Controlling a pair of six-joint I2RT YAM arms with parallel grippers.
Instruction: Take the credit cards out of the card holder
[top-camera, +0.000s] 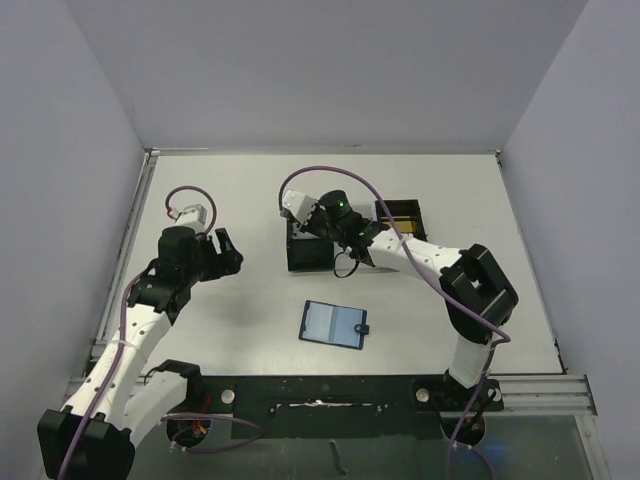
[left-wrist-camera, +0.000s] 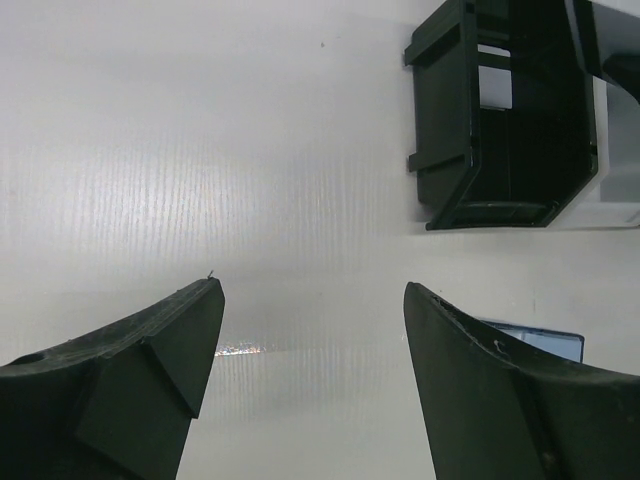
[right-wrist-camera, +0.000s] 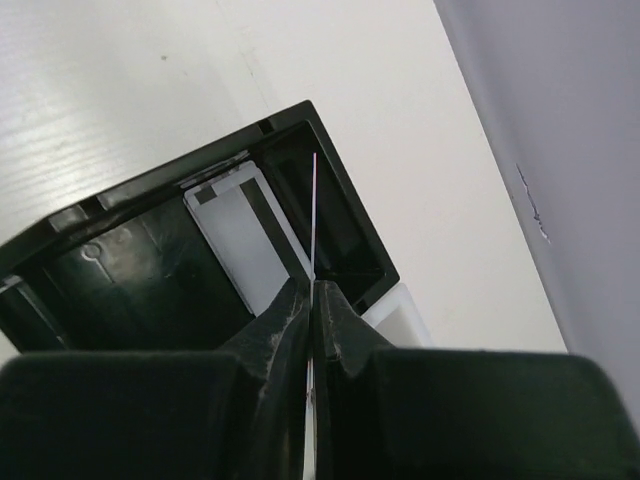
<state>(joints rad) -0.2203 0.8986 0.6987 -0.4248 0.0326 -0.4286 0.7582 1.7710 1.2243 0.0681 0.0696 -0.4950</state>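
thin card (right-wrist-camera: 314, 210), seen edge-on, is pinched in the closed right end effector (right-wrist-camera: 312, 292), right over the black square open-top box (right-wrist-camera: 150, 270) where a silver-grey card (right-wrist-camera: 240, 235) lies. the dark blue bifold wallet (top-camera: 334, 323) sits spread open on the white desk (top-camera: 250, 320) nearer the arms. the left end effector (left-wrist-camera: 310, 290) is open and empty. i'd keep the card vertical and lower it clear of the walls before letting go.

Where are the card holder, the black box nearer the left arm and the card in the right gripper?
card holder (top-camera: 333, 324): top view, middle of its face
black box (left-wrist-camera: 445, 130): left wrist view, its outer side wall
card (right-wrist-camera: 314, 210): right wrist view, its thin edge
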